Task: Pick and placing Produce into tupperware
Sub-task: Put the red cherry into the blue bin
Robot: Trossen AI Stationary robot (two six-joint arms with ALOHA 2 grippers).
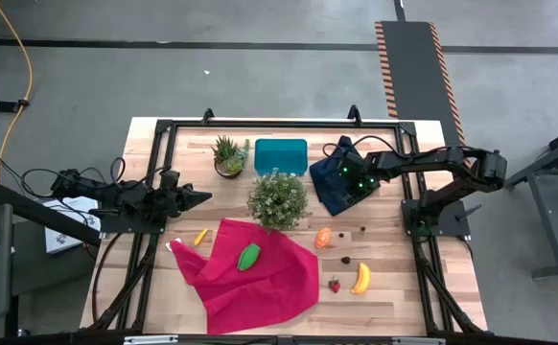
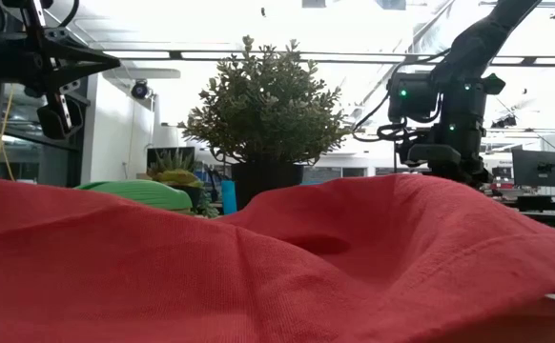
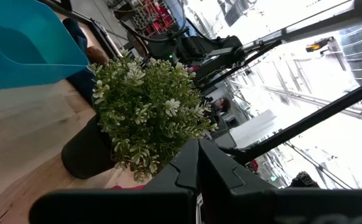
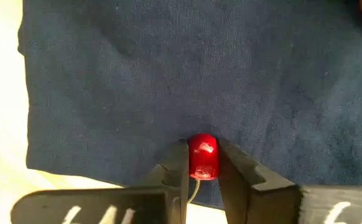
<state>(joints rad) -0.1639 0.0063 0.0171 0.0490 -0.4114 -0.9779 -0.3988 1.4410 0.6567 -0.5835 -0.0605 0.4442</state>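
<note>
On the wooden desk (image 1: 154, 287), over the navy cloth (image 1: 335, 187) just beside the teal tupperware (image 1: 281, 155), the right tool (image 4: 203, 163) pinches a small red piece of produce (image 4: 203, 156) between narrowed fingers — held, by the look of it. Best lift straight up so the cloth doesn't snag (it bunches easily), then carry across to the tub. The left tool (image 3: 198, 163) waits shut, near the bushy plant (image 1: 278, 199).

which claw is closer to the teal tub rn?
Right. The right claw sits over the navy cloth just beside the teal tub, closed on a small red piece. The left claw is shut, farther off, past the spiky plant.
</note>
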